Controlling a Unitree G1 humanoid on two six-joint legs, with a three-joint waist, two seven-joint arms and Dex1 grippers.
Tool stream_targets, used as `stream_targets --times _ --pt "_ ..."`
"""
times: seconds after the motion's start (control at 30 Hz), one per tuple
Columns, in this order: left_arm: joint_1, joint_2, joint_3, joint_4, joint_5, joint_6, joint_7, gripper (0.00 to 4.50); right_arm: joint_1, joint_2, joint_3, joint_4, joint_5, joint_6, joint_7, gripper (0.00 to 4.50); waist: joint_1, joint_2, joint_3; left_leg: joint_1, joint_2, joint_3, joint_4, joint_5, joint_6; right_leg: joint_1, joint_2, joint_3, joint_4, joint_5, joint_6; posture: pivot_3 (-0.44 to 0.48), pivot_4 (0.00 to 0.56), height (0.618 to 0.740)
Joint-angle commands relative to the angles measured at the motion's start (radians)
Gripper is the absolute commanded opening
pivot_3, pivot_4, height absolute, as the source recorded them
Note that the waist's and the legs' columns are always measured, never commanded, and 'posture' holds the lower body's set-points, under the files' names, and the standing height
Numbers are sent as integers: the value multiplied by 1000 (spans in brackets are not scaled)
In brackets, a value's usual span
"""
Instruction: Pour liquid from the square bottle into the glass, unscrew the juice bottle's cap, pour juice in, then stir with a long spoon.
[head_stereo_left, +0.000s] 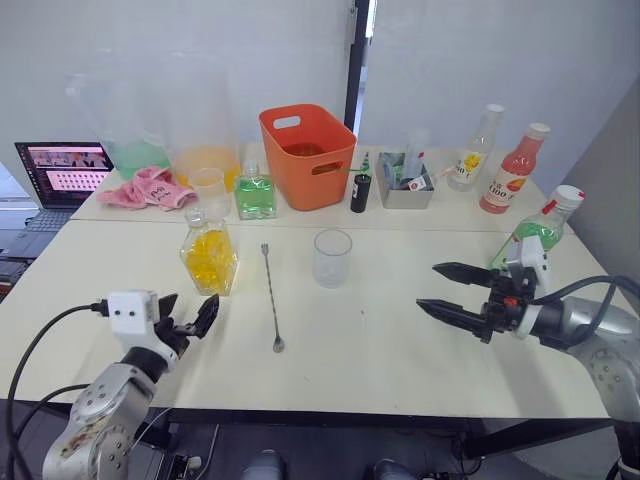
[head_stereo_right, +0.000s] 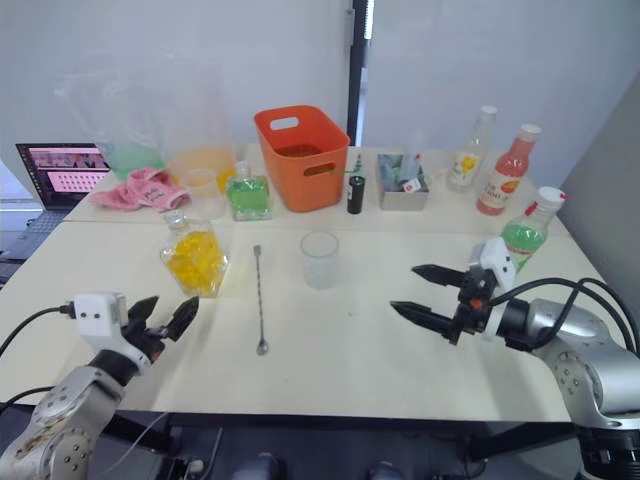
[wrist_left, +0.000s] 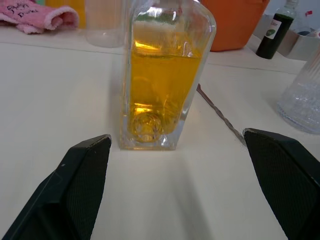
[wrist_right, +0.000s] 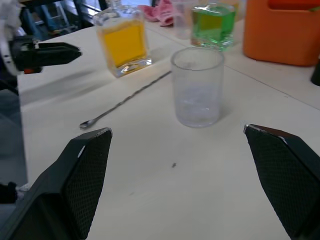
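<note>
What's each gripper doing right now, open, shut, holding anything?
Left gripper: open, empty, facing the square bottle of yellow liquid.
Right gripper: open, empty, pointed toward the glass.

both arms reach forward low over the table, one at each side. the left gripper (head_stereo_left: 187, 317) sits near the front edge, black fingers spread apart (nothing between them). the right gripper (head_stereo_left: 445, 290) points inward toward the middle, its two long fingers splayed wide, likewise holding nothing.
</note>
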Motion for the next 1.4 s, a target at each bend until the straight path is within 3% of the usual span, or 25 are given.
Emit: stream_targets --times 0.03,0.73,0.9,1.07,1.2,1.33,1.4 --pt "-73 6 -33 4 42 12 51 4478 11 -13 -8 -32 1 -13 13 4500 1 0 0 0 0 0 0 0 0 0 0 0 0 0 0 0 150 739" --pt "-425 -43 -158 323 255 -43 174 4478 98 -8 -14 -110 -43 -51 -19 4500 6 -3 2 -1 -1 0 1 0 0 0 0 0 0 1 1 0 150 739" --pt "-439 -60 -168 331 288 -87 183 2965 110 -1 -14 -117 -45 -59 -40 4500 7 -4 2 -1 0 0 1 0 0 0 0 0 0 1 1 0 150 739" --pt "-445 -54 -167 333 307 -99 170 2806 125 4 -8 -120 -49 -69 -56 4500 13 -5 3 -1 -1 0 1 0 0 0 0 0 -1 1 2 0 150 739" --pt "-465 4 -128 351 278 -163 80 2806 123 14 -4 -122 -54 -68 -69 4500 13 -5 3 -2 -1 0 1 0 0 0 0 0 -1 1 2 0 150 739" --pt "-473 102 -74 414 213 -276 -97 2806 119 24 1 -116 -60 -69 -75 4500 4 -9 6 -3 0 0 1 0 0 -2 1 0 0 1 1 0 150 739" --pt "-489 164 -58 449 108 -297 -307 2806 121 25 -11 -109 -60 -66 -83 4500 1 -11 7 -5 0 -1 1 0 0 -4 1 0 0 1 1 0 150 739"
